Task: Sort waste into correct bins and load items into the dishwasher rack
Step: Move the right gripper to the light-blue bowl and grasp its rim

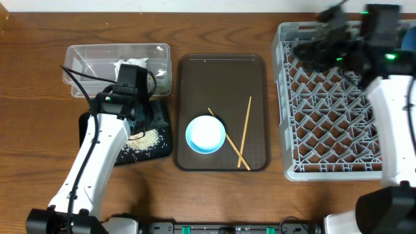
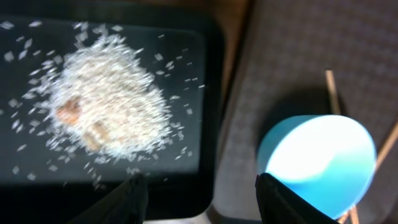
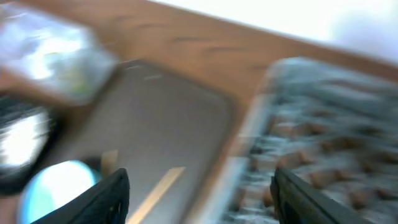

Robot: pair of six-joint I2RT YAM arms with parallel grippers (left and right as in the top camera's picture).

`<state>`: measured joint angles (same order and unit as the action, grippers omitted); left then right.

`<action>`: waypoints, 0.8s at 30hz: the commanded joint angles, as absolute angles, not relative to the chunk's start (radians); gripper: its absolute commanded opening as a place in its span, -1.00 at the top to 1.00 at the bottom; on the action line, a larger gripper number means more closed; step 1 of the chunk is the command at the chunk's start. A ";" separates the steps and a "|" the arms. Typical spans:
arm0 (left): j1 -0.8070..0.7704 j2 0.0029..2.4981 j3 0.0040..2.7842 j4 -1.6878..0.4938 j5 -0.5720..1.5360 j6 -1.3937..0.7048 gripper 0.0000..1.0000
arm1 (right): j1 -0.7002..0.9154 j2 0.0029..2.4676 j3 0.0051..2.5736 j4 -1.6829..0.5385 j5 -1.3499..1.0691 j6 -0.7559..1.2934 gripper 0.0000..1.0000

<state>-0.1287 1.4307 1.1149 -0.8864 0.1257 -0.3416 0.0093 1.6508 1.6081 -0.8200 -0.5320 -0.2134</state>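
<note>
The rice (image 1: 146,138) lies heaped on the black tray (image 1: 162,123), and it also shows in the left wrist view (image 2: 106,106). The crumpled napkin (image 1: 133,65) lies in the clear tub (image 1: 84,55). The light-blue bowl (image 1: 206,134) and two chopsticks (image 1: 246,130) lie on the brown tray (image 1: 221,78). My left gripper (image 2: 202,202) is open and empty, low over the black tray's (image 2: 208,74) edge beside the bowl (image 2: 317,158). My right gripper (image 3: 199,199) is open and empty, blurred, above the grey rack's (image 1: 338,104) far-left corner. The dark-blue dish shows partly at the right edge of the overhead view; the cups are out of view.
The brown tray (image 2: 280,62) sits between the black tray and the rack. The right wrist view is blurred and shows the tub (image 3: 50,56), the bowl (image 3: 56,183), a chopstick (image 3: 155,193) and the rack (image 3: 329,118). Bare wood table (image 1: 39,26) surrounds them.
</note>
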 commanded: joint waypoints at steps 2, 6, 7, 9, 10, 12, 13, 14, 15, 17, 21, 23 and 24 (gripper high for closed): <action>-0.128 1.431 1.116 -0.906 0.054 -0.396 -0.18 | 0.139 1.701 1.606 -0.898 -0.568 -0.150 -0.44; -0.126 1.431 1.116 -0.921 -0.001 -0.427 -0.18 | 0.247 1.752 1.606 -0.994 -0.460 -0.150 -0.46; -0.120 1.431 1.116 -0.927 -0.013 -0.441 -0.18 | 0.274 1.771 1.606 -1.009 -0.442 -0.150 -0.43; -0.105 1.431 1.116 -0.930 -0.012 -0.448 -0.18 | 0.321 1.806 1.606 -1.025 -0.441 -0.150 -0.43; -0.097 1.431 1.116 -0.930 -0.012 -0.448 -0.18 | 0.342 1.823 1.606 -1.027 -0.441 -0.150 -0.38; -0.081 1.431 1.116 -0.934 -0.012 -0.448 -0.18 | 0.387 1.864 1.606 -1.030 -0.440 -0.146 -0.28; -0.073 1.431 1.116 -0.937 -0.012 -0.448 -0.18 | 0.408 1.884 1.606 -1.030 -0.440 -0.136 -0.23; -0.069 1.431 1.116 -0.939 -0.012 -0.448 -0.18 | 0.426 1.902 1.606 -1.029 -0.440 -0.129 -0.20; -0.065 1.431 1.116 -0.942 -0.012 -0.447 -0.18 | 0.446 1.922 1.606 -1.029 -0.439 -0.123 -0.18; -0.062 1.431 1.116 -0.945 -0.012 -0.447 -0.18 | 0.478 1.957 1.606 -1.031 -0.424 -0.104 -0.16; -0.062 1.431 1.116 -0.945 -0.012 -0.448 -0.18 | 0.545 2.035 1.606 -1.033 -0.369 -0.054 -0.10; -0.062 1.431 1.116 -0.945 -0.012 -0.447 -0.18 | 0.567 2.067 1.606 -1.034 -0.354 -0.035 0.08; -0.062 1.431 1.116 -0.945 -0.012 -0.447 -0.19 | 0.577 2.082 1.606 -1.033 -0.355 -0.026 0.16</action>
<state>-0.0662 1.4307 1.1149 -0.9390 0.0105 -0.4419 0.5510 2.0441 1.6081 -1.0298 -0.3882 -0.0784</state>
